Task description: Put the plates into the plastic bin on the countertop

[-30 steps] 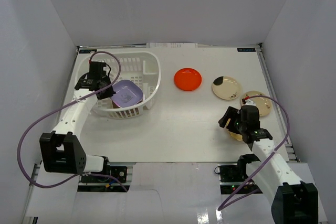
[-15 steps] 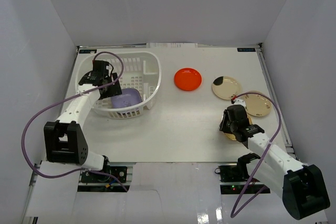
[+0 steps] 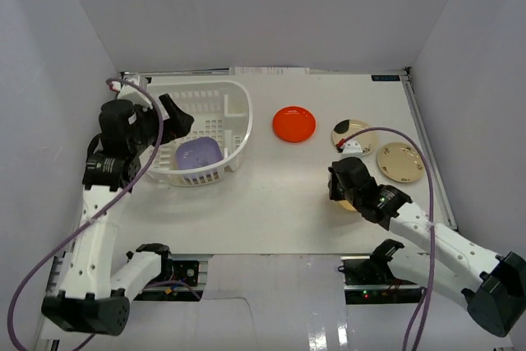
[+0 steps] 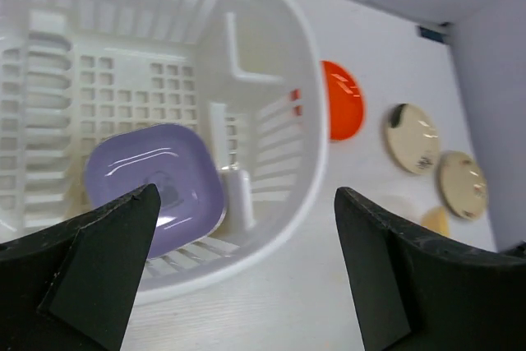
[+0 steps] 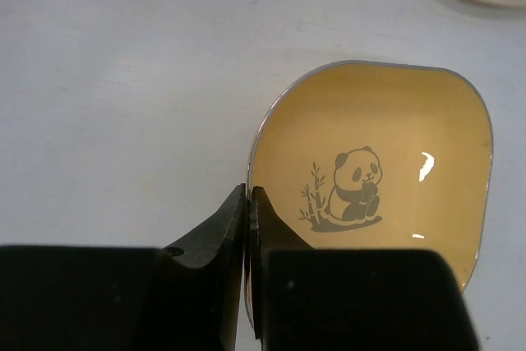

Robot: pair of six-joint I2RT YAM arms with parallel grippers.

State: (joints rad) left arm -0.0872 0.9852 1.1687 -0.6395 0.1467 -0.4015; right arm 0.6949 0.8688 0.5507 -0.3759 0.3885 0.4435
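Note:
The white plastic bin stands at the left of the countertop with a purple plate lying in it. My left gripper hangs open above the bin's left side. In the left wrist view the purple plate lies below the wide-apart left gripper, inside the bin. My right gripper is shut on the left rim of a yellow plate with a panda print. From above, the right gripper covers most of that plate.
A red plate lies right of the bin. Two beige plates lie at the far right, near the right gripper. White walls enclose the countertop on three sides. Purple cables loop off both arms.
My left gripper opened and let go of the purple plate, which now lies in the bin; that arm rose. My right gripper closed on the yellow plate's rim.

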